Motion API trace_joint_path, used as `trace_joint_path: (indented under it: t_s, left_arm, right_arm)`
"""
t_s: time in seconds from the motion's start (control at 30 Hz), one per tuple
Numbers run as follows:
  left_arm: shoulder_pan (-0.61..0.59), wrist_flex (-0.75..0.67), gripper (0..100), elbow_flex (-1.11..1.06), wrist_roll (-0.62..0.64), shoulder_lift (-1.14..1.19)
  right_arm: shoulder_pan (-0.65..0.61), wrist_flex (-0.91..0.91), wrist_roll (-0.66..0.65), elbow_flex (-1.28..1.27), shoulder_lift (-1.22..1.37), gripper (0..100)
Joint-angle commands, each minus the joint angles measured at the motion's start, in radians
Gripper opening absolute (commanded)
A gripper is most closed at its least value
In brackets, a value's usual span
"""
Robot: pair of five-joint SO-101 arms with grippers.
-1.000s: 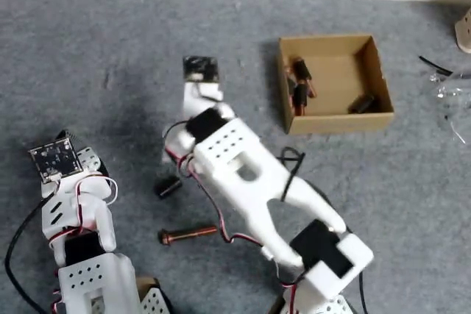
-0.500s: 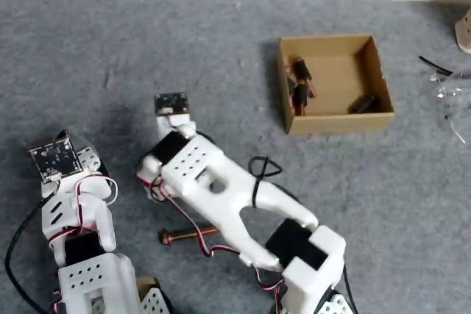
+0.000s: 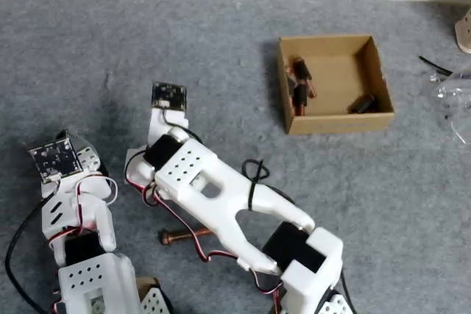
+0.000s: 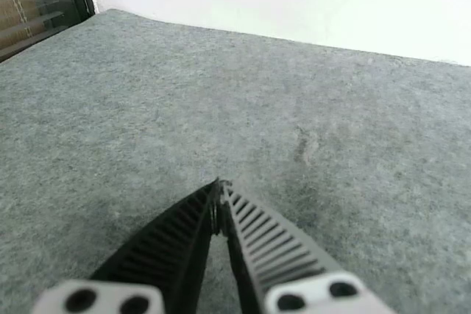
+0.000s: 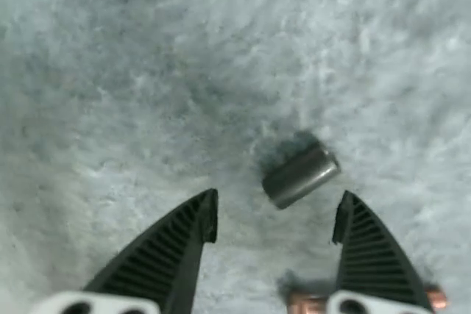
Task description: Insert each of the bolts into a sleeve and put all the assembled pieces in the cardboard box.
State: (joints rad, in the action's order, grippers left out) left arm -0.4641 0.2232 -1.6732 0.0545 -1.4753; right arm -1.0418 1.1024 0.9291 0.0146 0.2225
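On the grey mat (image 3: 110,49), near its middle, your right gripper (image 5: 276,215) hangs over a short dark sleeve (image 5: 300,175) lying on its side. Jaws spread wide; the sleeve sits in the gap between them, touching neither. Near it, toward the arm's base, you have the copper bolt (image 3: 180,237), partly under the right arm (image 3: 221,196). Your left gripper (image 4: 219,190) sits high over the mat at the near left, jaws pressed together tip to tip. The cardboard box (image 3: 335,124) stands well apart at the far right. Two assembled pieces (image 3: 300,82) lie along its left wall, and one dark piece (image 3: 360,103) lies near its right corner.
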Motion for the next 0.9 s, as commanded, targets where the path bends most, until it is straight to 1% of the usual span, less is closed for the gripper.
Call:
trace_joint_path:
  t_s: [0.0, 0.17, 0.3, 0.5, 0.8, 0.87]
  left_arm:
    - [-0.008, -0.054, 1, -0.005, 0.008, 0.005]
    - [-0.008, -0.086, 1, -0.015, 0.008, 0.005]
    - [-0.005, -0.086, 1, -0.013, 0.008, 0.005]
    - [-0.01, -0.086, 1, -0.013, 0.003, 0.005]
    - [-0.01, -0.086, 1, -0.013, 0.003, 0.005]
    - [-0.01, -0.086, 1, -0.013, 0.003, 0.005]
  right_arm:
    - [-0.021, -0.027, 0.063, 0.036, -0.008, 23.5]
    - [-0.022, -0.021, 0.146, 0.035, 0.047, 23.5]
    - [-0.024, 0.027, 0.249, 0.038, 0.111, 23.5]
    - [-0.025, 0.031, 0.319, 0.045, 0.263, 23.5]
    - [-0.016, 0.027, 0.318, 0.047, 0.277, 23.5]
    - [0.012, 0.027, 0.316, 0.047, 0.278, 23.5]
